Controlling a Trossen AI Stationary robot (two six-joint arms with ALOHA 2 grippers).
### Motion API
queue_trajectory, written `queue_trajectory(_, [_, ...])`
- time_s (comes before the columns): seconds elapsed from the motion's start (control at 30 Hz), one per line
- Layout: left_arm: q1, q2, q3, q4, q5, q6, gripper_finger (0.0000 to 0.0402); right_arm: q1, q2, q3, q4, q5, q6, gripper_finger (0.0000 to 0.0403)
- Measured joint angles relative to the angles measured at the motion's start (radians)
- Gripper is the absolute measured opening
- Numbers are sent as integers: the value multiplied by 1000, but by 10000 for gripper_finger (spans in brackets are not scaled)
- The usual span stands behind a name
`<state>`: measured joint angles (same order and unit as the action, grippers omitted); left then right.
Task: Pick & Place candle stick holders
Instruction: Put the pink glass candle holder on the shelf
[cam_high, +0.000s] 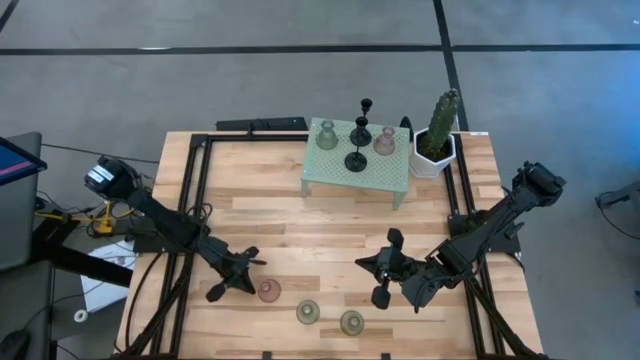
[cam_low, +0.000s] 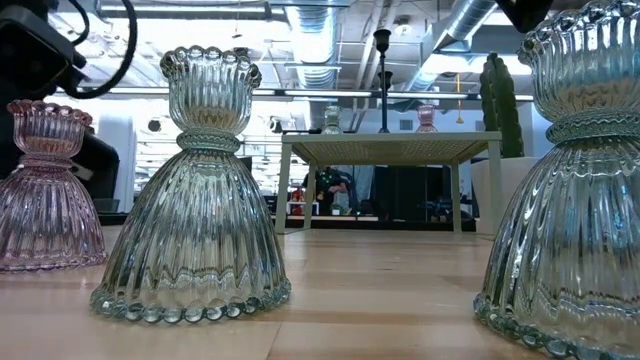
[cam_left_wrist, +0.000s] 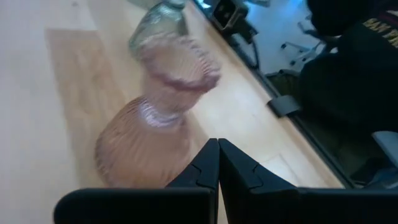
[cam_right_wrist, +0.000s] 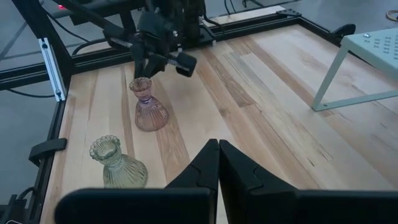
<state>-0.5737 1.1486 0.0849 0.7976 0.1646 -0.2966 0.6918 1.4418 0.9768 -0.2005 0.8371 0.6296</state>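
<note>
A pinkish bell-shaped holder (cam_high: 268, 291) stands upright on its base near the table's front, also in the left wrist view (cam_left_wrist: 155, 118) and right wrist view (cam_right_wrist: 148, 102). My left gripper (cam_high: 250, 282) is shut right beside it, on its left. Two pale green holders (cam_high: 307, 312) (cam_high: 351, 322) stand near the front edge. My right gripper (cam_high: 365, 263) is shut and empty, hovering right of centre. On the mint stand (cam_high: 395, 180) stand a green holder (cam_high: 326, 135), a pink one (cam_high: 385, 141) and two black thin-stemmed ones (cam_high: 365, 110) (cam_high: 357, 152). My left gripper's shut fingers (cam_left_wrist: 208, 165) come at the pink holder's lower bell (cam_left_wrist: 134, 149) slanting from the table's left. I cannot tell whether they touch it. The holder stands upright on the table.
A green cactus in a white pot (cam_high: 438, 135) stands right of the stand at the back. Black frame rails (cam_high: 195, 190) run along both table sides. Bare wood (cam_high: 300, 225) lies between the stand and the front holders. The low view shows the room behind.
</note>
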Motion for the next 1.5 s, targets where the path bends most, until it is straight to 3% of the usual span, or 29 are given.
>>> queue_trajectory(0.13, [-24, 104, 23, 117, -1, 0, 3, 0, 0, 0, -1, 0, 0, 0])
queue_trajectory(0.4, [-28, 280, 146, 125, -41, 39, 3, 0, 0, 0, -4, 0, 0, 0])
queue_trajectory(0.77, [93, 316, 158, 133, -93, 169, 3, -7, 0, 0, -5, 0, 0, 0])
queue_trajectory(1.23, [334, 315, 223, 161, 203, 347, 4, -83, 148, -1, 79, -58, 0, 0])
queue_trajectory(1.5, [427, 365, 281, 162, 298, 386, 3, -108, 255, -2, 226, -114, 0, 0])
